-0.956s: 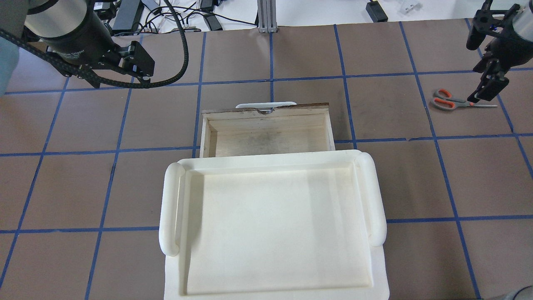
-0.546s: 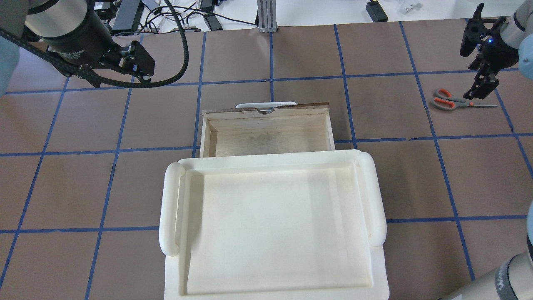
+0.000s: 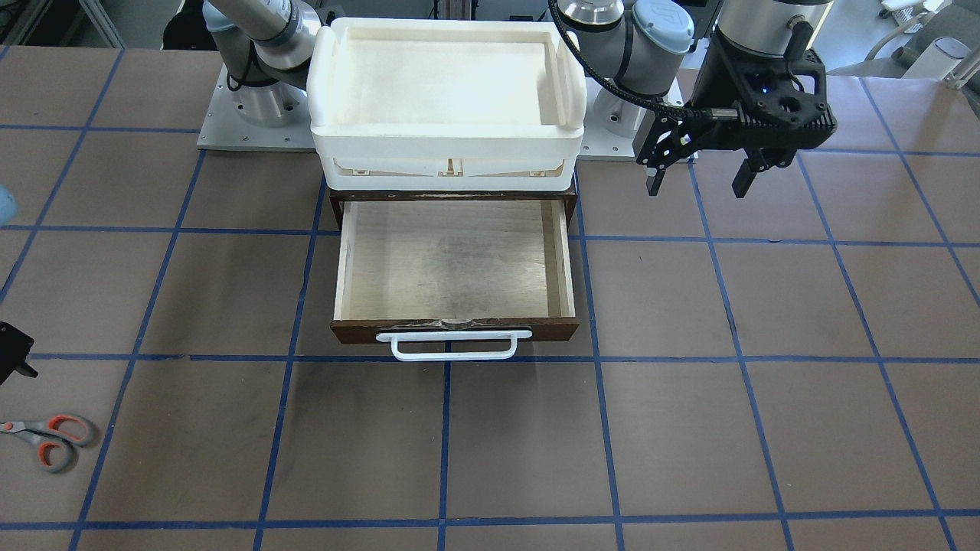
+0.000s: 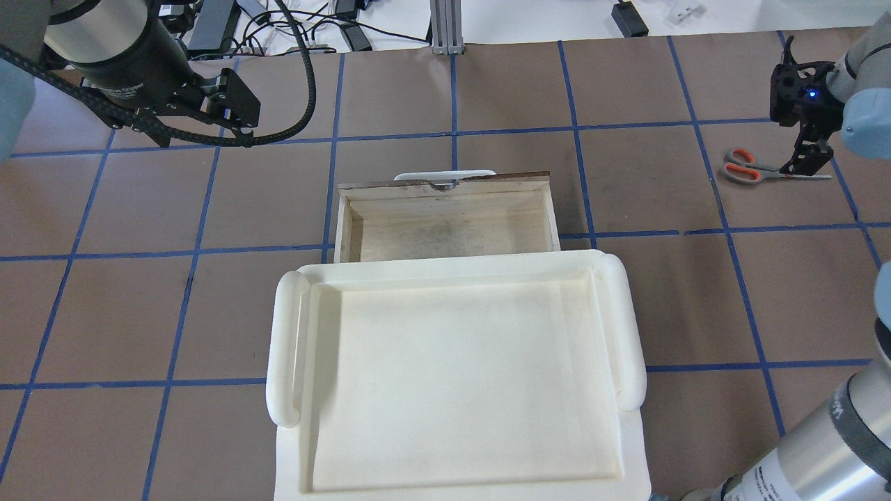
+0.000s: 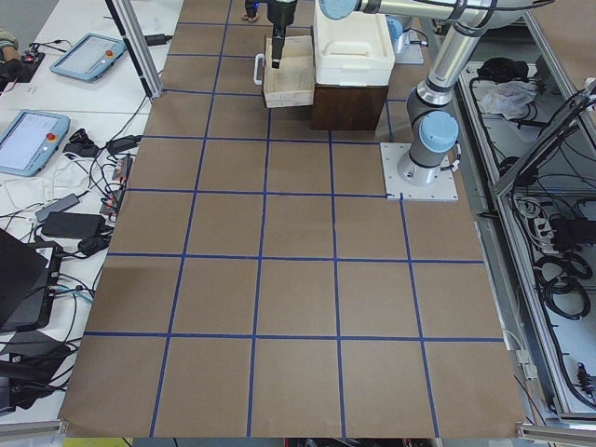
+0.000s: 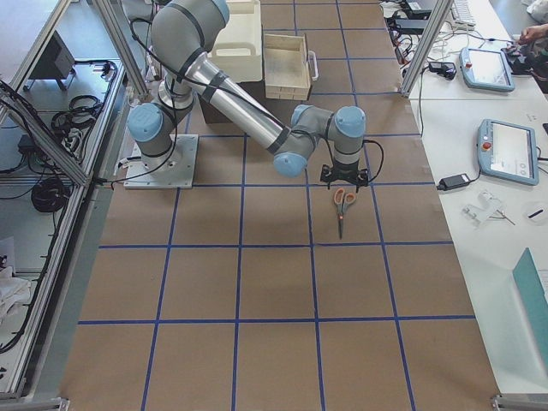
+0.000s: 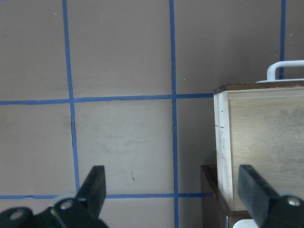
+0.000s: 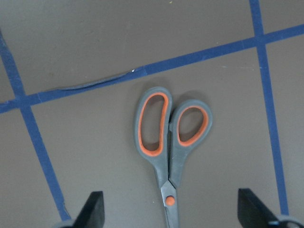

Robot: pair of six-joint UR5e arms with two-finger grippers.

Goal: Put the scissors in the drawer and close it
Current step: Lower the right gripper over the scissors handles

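The scissors (image 8: 168, 152), grey handles lined orange-red, lie flat on the brown table at its far right (image 4: 755, 169), and also show in the front view (image 3: 50, 438). My right gripper (image 8: 173, 213) is open and hangs close over them, one finger on each side of the pivot; it is at the right edge of the overhead view (image 4: 804, 158). The drawer (image 4: 445, 186) is pulled open with nothing in it; its white handle (image 3: 453, 344) faces away from me. My left gripper (image 3: 697, 182) is open and empty, above the table left of the drawer (image 7: 223, 142).
A white plastic tray (image 4: 285, 348) sits on top of the dark cabinet (image 3: 337, 200) that holds the drawer. Blue tape lines grid the table. Cables and power bricks (image 4: 209, 28) lie beyond the far edge.
My right wrist has turned and sunk lower over the scissors, and its elbow has come into the overhead view's bottom right. The left arm, drawer and scissors have not moved.
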